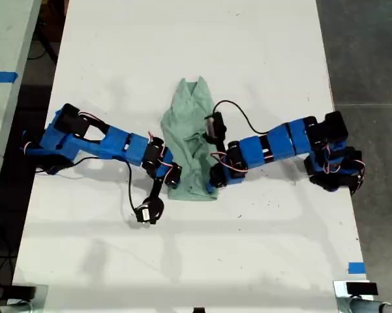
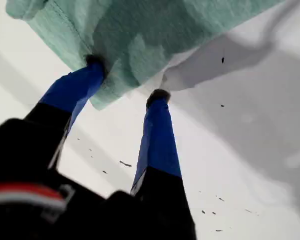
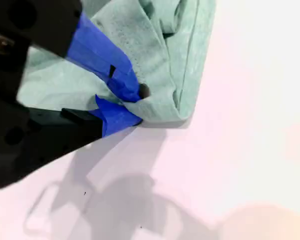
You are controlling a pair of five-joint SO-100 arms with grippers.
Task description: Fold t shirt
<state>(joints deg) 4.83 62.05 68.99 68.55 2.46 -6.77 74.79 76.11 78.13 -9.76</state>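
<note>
**Shirt mid-worktop, an arm at each lower corner**

Exterior view: the shirt (image 1: 190,147) lies bunched, long axis 12 to 6 o'clock, narrow end at 12. The white worktop (image 1: 261,52) is bare toward 12 and 6, with its edges well off at 3 and 9. My first gripper (image 1: 174,177) reaches low from 9 to the shirt's 7 o'clock corner, fingers (image 2: 157,97) apart. My second gripper (image 1: 213,182) reaches from 3 to the 5 o'clock corner, fingers (image 3: 115,114) clamped on the hem fold.
</note>
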